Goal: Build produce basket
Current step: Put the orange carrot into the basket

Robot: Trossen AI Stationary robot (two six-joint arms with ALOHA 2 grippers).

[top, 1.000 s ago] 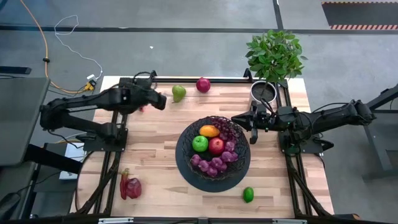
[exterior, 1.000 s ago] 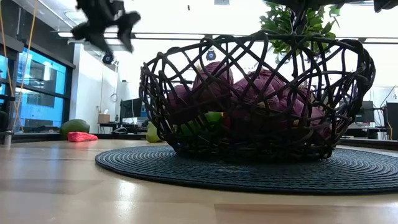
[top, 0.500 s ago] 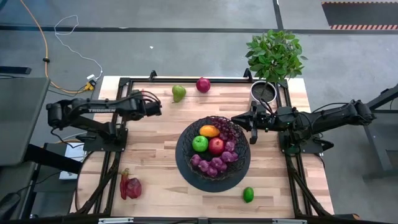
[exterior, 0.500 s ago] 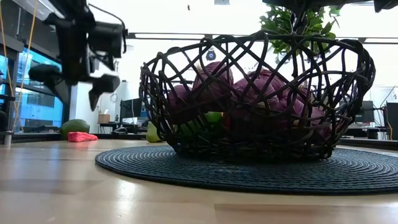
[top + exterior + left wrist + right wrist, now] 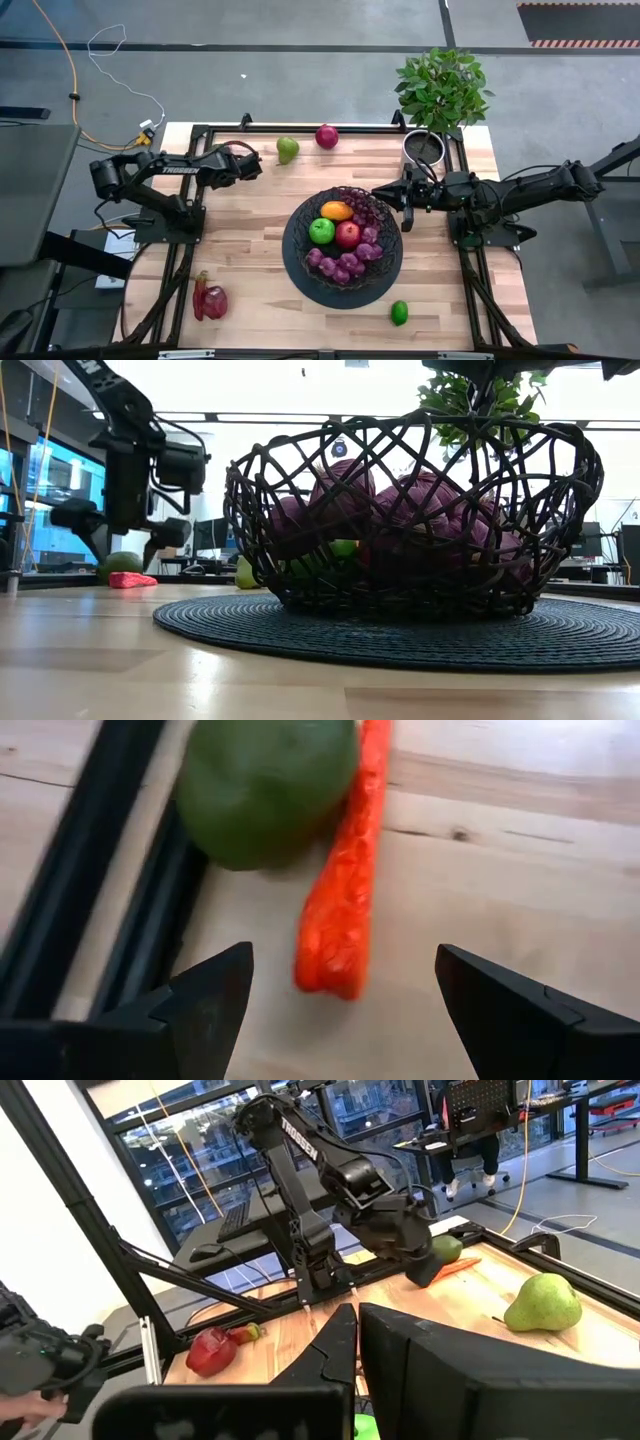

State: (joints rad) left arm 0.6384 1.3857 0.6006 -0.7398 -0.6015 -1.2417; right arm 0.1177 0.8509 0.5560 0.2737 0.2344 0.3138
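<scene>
The black wire basket (image 5: 343, 290) stands on a round dark mat and holds an orange-yellow fruit (image 5: 336, 211), a green apple (image 5: 321, 231), a red apple (image 5: 347, 234) and purple grapes (image 5: 342, 265). My left gripper (image 5: 340, 985) hovers open, low over the table's far left, tipped down at a green avocado (image 5: 265, 785) and an orange-red carrot-like piece (image 5: 345, 890) lying side by side on the wood. Its fingers touch neither. In the high view the left gripper (image 5: 250, 166) hides both. My right gripper (image 5: 383, 192) waits shut, level, at the basket's right rim.
A green pear (image 5: 288, 149) and a dark red round fruit (image 5: 326, 136) lie at the far edge. A red pepper (image 5: 210, 300) sits near left, a lime (image 5: 399, 312) near right. A potted plant (image 5: 437, 95) stands far right. A black frame rail (image 5: 90, 890) runs beside the avocado.
My left gripper has come down from high above the table to just over the avocado and the orange-red piece, tipping downward and rolling about its own axis on the way. Its fingers have stayed open.
</scene>
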